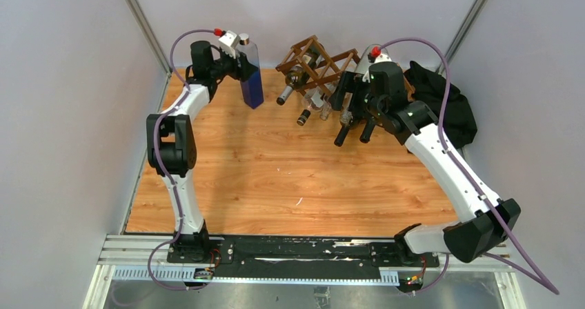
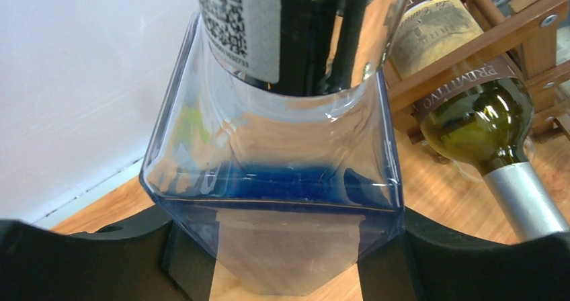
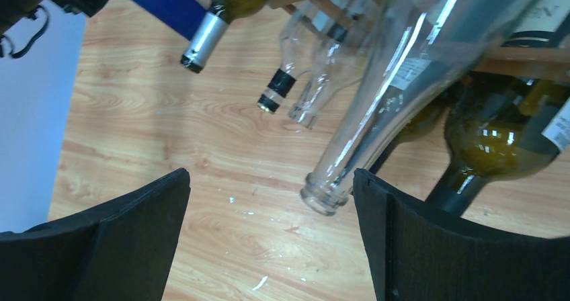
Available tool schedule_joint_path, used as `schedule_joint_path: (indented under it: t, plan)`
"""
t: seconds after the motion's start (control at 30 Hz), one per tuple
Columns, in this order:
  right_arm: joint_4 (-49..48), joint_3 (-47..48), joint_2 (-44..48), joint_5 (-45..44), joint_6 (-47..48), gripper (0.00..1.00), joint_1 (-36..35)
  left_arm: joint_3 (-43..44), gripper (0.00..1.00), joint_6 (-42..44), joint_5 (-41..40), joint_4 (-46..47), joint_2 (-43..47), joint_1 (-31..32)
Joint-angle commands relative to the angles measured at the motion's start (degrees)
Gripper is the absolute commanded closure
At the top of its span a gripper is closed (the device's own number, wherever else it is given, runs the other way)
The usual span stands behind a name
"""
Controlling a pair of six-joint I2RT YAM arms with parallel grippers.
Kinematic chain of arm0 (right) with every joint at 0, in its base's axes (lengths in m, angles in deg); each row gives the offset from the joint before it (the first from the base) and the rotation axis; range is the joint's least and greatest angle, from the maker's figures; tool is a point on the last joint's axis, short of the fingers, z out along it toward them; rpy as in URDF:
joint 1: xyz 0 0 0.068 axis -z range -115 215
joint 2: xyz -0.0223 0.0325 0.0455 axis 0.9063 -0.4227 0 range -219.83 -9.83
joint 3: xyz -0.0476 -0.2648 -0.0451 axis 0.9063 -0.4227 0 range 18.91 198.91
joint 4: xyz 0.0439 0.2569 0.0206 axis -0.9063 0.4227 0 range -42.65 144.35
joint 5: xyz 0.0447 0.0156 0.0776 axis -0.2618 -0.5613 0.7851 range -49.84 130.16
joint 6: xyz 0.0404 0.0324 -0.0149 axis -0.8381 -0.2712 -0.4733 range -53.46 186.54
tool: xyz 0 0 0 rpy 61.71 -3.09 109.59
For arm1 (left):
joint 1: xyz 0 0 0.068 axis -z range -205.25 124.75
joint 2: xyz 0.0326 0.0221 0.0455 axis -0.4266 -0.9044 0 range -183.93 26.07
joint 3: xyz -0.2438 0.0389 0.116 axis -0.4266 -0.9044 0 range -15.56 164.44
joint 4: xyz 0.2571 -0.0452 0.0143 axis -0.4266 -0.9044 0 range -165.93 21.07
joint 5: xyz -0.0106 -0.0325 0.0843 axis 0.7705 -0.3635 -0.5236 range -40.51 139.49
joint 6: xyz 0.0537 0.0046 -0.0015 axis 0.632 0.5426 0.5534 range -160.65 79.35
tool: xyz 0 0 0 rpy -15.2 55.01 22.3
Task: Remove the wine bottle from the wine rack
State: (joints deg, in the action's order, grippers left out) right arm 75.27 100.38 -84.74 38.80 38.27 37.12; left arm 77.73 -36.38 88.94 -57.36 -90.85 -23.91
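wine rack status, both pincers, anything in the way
Left pincer shut on blue square bottle, upright, off the wine rack. Right pincer open around neck of clear bottle, no contact. Dark bottle crowding close beside it.

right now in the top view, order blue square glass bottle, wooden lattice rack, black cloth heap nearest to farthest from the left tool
1. Blue square glass bottle, in the left tool
2. Brown wooden lattice rack, middle
3. Black cloth heap, far right
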Motion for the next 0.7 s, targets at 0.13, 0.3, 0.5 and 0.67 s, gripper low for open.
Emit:
schedule_joint_path:
  t: [0.13, 0.3, 0.5, 0.67]
  plan:
    - [5.68, 3.21, -1.43, -9.36, -0.62, 0.06, 1.69, 5.55, 0.99, 0.60, -1.64, 11.15, -1.44, -0.11]
    - [7.92, 4.30, -3.22, -12.75, -1.39, 0.05, 1.73, 5.37, 0.78, 1.17, -3.80, 13.03, -1.75, -0.12]
    - [9.23, 7.28, -7.33, -14.45, -2.31, 0.05, 1.77, 2.30, 0.12, 1.48, -4.77, 12.98, 1.20, -0.11]
    - [9.25, 10.49, -10.92, -13.86, -2.86, 0.06, 2.66, -1.92, 0.00, 0.27, -2.85, 9.68, 7.97, -1.08]
